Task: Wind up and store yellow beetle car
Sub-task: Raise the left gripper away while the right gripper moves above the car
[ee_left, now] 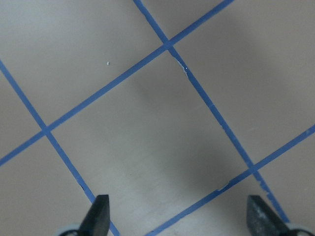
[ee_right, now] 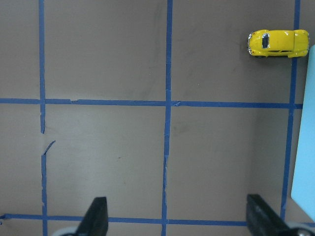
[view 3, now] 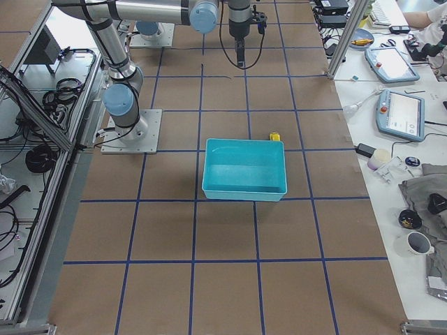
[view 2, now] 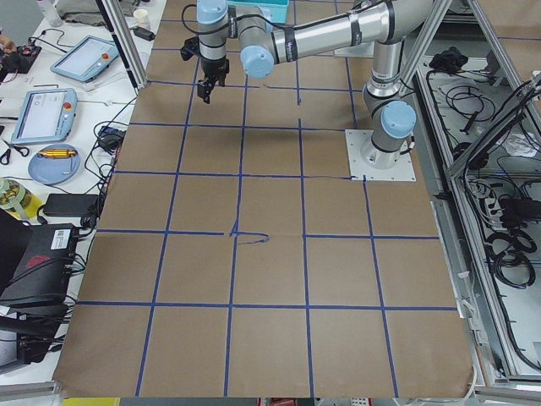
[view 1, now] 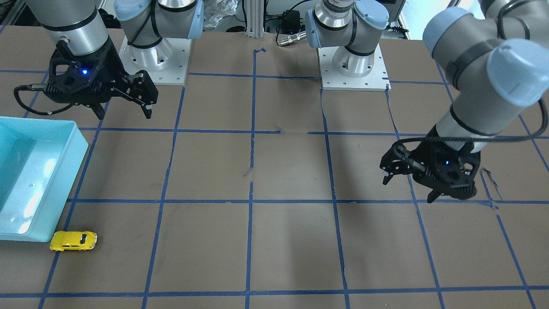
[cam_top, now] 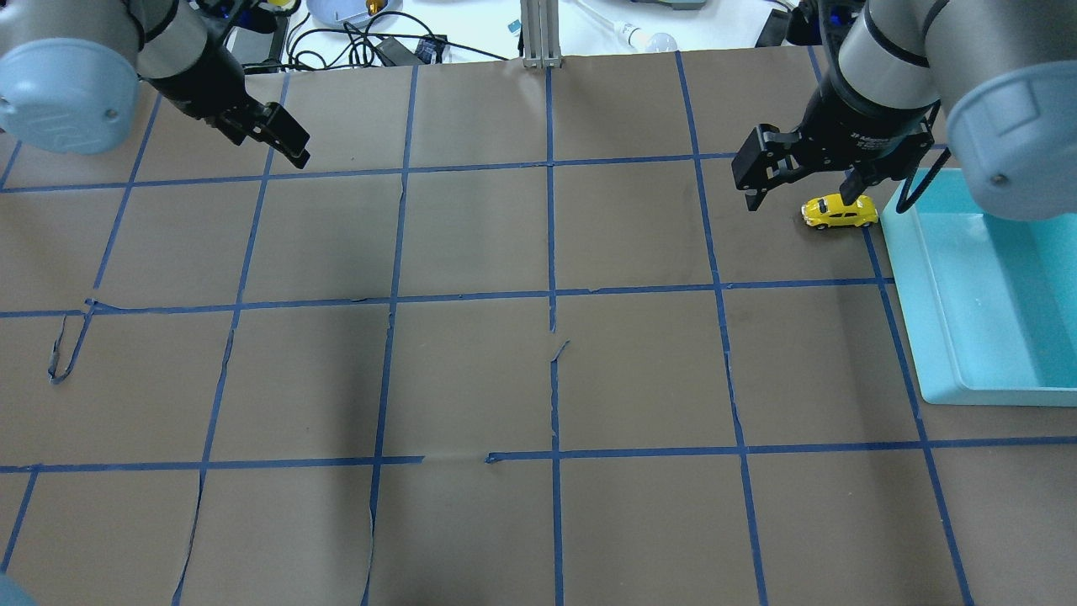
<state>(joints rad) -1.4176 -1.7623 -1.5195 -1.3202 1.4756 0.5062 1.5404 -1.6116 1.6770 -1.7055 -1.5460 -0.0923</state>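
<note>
The yellow beetle car [view 1: 73, 240] is sitting on the bench [view 1: 291, 240], just beside the teal bin's [view 1: 64, 180] near corner and outside it. Farther back, the left claw [view 1: 408, 189] is hanging spread and empty. Beyond the bin, the right claw [view 1: 124, 113] is hovering wide apart, holding nothing.

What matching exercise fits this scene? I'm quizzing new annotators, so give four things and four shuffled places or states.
Things:
1. yellow beetle car
2. teal bin
3. left gripper
4. right gripper

Places or states:
A. open, only the taped table below it
B. on the table, just outside a bin corner
C. open, the car in its wrist camera's view
D. on the robot's right side, nothing inside

Pairs: 1-B, 2-D, 3-A, 4-C
</note>
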